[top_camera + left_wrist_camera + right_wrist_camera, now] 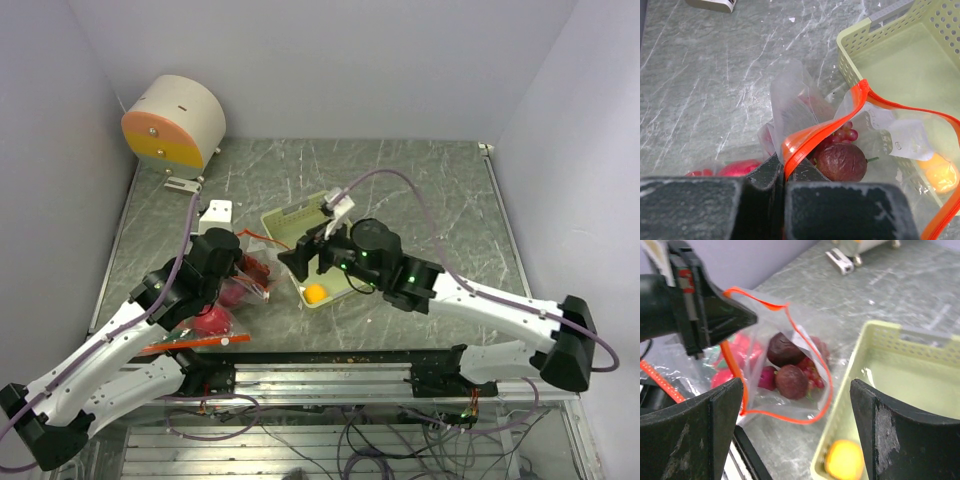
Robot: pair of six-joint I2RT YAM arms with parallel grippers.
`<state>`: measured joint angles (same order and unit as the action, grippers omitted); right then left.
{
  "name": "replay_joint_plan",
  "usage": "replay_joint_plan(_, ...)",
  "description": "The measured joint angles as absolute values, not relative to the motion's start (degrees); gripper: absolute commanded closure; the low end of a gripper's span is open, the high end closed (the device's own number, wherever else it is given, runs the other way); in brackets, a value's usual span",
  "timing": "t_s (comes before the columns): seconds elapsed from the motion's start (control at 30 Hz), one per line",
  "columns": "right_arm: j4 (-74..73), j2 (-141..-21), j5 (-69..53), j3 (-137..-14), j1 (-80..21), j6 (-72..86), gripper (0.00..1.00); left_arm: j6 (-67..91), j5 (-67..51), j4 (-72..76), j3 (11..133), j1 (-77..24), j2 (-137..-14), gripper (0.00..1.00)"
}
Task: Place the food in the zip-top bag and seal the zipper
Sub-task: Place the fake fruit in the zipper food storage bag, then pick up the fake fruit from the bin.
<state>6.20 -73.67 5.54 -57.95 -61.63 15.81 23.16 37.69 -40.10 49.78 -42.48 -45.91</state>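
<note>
The right pincer [796, 387], jaws apart, should centre over the orange [844, 460] well beneath it. The left pincer [784, 172] clamps the zip-top bag [790, 95] open alongside.

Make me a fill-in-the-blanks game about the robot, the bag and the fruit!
1. The left gripper pinches the bag's orange ___.
2. The right gripper is ___, holding nothing.
3. The only fruit in the pale green tray is the ___.
Missing words: zipper; open; orange.
</note>
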Motion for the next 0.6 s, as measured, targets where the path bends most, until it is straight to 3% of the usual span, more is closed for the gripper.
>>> replay_joint_plan(0.27, -7.2, -70.3, 15.2, -53.6, -59.3, 23.9, 0.15, 23.2, 37.5, -40.1, 49.8, -42.5, -45.1, 0.93)
replay_joint_plan(0.6, -15.0, -79.4, 11.0, -50.5, -55.5, 28.2, 0.15, 23.1, 36.8, -40.0, 49.8, -42.5, -45.5, 0.93)
